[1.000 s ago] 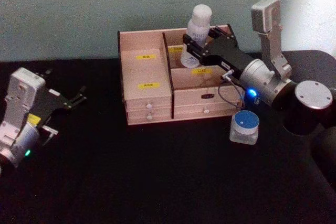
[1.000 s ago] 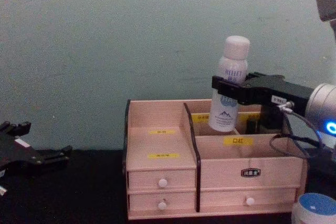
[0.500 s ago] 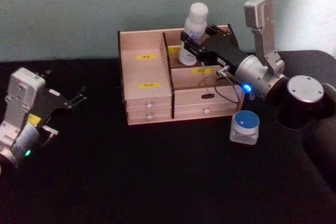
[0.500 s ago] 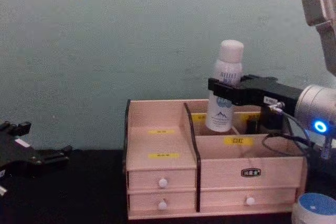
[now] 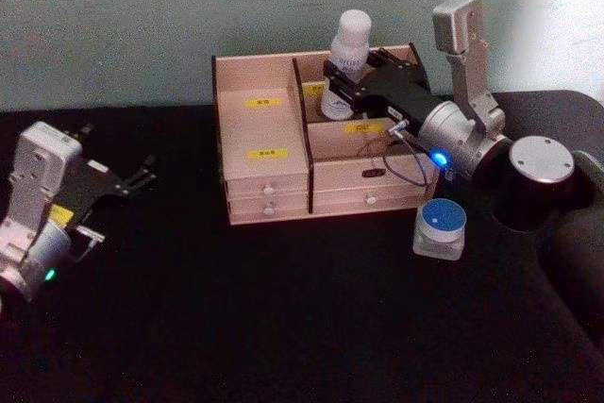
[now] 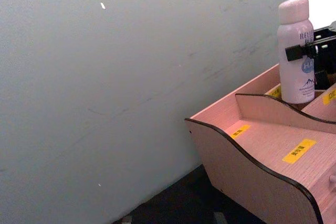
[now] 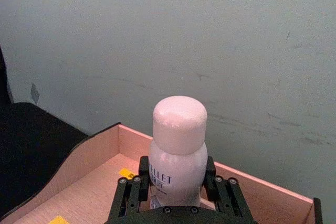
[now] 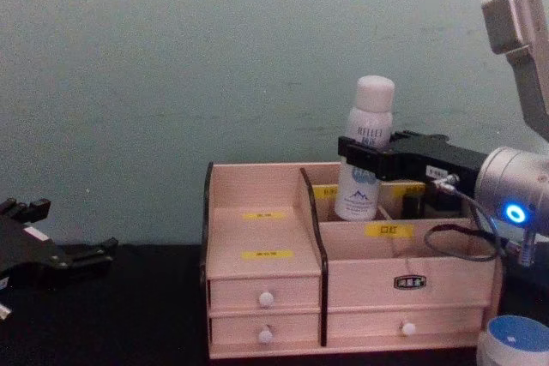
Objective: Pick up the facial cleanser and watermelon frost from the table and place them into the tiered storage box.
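Note:
The facial cleanser (image 5: 346,61), a tall white bottle with a rounded cap, is being lowered upright into the back compartment just right of the tall divider of the tiered storage box (image 5: 267,172). My right gripper (image 5: 338,85) is shut on the facial cleanser (image 8: 366,160) around its middle, reaching in from the right. In the right wrist view the fingers (image 7: 130,195) clasp the facial cleanser (image 7: 177,150) on both sides. The watermelon frost (image 5: 440,228), a squat jar with a blue lid, sits on the black table in front of the box's right end. My left gripper (image 5: 142,175) is parked open at the far left.
The box (image 8: 266,285) has yellow labels and small white-knobbed drawers facing me. A pale green wall (image 5: 142,16) stands close behind it. The black table (image 5: 283,318) stretches wide in front and to the left.
The right gripper has carried the bottle lower and a little leftward, deeper into the box's back compartment just right of the tall divider. The left arm has stayed where it was.

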Robot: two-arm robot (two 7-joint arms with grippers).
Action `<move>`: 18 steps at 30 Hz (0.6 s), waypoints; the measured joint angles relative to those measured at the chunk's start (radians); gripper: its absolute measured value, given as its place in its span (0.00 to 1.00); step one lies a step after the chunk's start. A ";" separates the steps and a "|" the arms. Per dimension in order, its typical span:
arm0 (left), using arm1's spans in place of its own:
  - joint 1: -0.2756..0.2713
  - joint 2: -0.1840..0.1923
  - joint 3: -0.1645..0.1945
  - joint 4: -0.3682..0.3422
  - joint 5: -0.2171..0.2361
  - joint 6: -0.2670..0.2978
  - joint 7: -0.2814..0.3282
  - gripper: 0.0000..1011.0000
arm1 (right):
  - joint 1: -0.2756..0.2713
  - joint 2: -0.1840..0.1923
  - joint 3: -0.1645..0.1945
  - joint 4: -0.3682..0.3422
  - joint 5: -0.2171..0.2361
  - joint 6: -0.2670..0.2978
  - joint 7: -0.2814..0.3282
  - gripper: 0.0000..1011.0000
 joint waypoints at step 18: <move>0.000 0.000 0.000 0.000 0.000 0.000 0.000 0.99 | 0.028 -0.021 -0.007 0.072 -0.032 0.002 -0.003 0.58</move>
